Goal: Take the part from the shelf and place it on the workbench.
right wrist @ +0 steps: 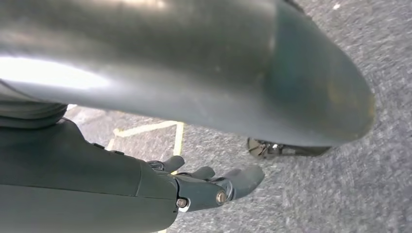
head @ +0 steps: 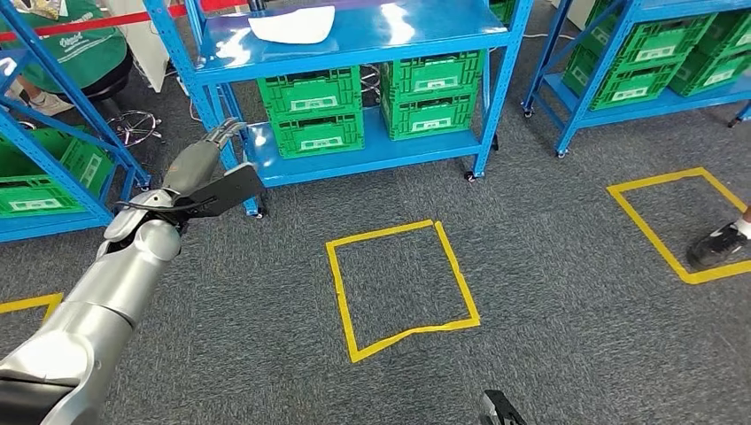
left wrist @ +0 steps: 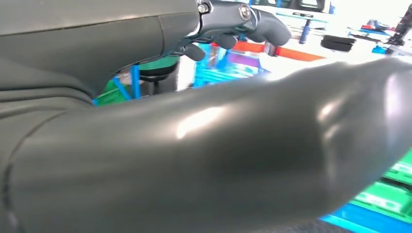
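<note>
head view: left robot hand [head: 205, 158] empty, fingers apart; right robot hand [right wrist: 214, 187] likewise.

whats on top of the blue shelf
A flat white sheet lies on the blue shelf's top board. Its back part is cut off by the picture's edge.

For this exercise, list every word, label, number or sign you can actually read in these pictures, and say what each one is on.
None can be read.
White labels on the green crates of the blue shelf: too small and blurred.
Labels on the crates of the right shelf: blurred.
White print on a person's green shirt: unreadable.
Yellow tape square on the carpet: a floor marking, no text.
</note>
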Action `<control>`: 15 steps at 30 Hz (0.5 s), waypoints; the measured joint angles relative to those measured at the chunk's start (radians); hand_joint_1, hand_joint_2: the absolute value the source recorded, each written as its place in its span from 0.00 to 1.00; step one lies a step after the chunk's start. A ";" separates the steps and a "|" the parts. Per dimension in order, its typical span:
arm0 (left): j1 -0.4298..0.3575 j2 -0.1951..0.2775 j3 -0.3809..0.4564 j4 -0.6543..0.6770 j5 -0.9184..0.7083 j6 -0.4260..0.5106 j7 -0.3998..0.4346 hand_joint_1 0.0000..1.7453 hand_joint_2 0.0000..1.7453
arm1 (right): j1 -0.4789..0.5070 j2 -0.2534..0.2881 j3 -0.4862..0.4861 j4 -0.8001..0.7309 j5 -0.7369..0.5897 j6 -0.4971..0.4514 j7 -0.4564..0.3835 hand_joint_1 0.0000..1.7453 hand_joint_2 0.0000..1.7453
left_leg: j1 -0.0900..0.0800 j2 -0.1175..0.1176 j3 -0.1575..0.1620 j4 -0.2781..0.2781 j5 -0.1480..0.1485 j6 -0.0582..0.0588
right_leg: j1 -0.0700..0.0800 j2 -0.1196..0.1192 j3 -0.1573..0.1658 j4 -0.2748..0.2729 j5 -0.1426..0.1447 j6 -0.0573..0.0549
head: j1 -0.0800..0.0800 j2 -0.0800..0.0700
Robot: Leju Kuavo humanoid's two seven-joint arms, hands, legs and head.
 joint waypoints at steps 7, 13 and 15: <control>-0.002 -0.001 -0.023 0.005 0.009 -0.002 0.000 0.00 0.00 | -0.002 0.000 -0.013 0.000 0.001 0.007 -0.001 0.00 0.00 | 0.007 -0.060 -0.146 0.286 -0.120 -0.011 | 0.004 0.051 0.001 -0.003 0.002 -0.029 | -0.004 0.000; -0.011 0.001 -0.033 0.008 0.018 -0.001 0.004 0.00 0.00 | -0.001 0.004 -0.015 0.002 0.002 0.015 0.000 0.00 0.00 | -0.012 -0.084 -0.049 0.020 0.036 0.023 | 0.012 0.086 0.003 -0.003 0.002 -0.026 | -0.003 0.000; -0.013 0.000 -0.038 0.008 0.023 0.000 0.008 0.00 0.00 | -0.001 0.004 -0.015 0.003 0.003 0.017 0.003 0.00 0.00 | -0.013 -0.087 -0.043 0.001 0.038 0.008 | 0.011 0.087 0.000 -0.003 0.003 -0.022 | -0.002 0.000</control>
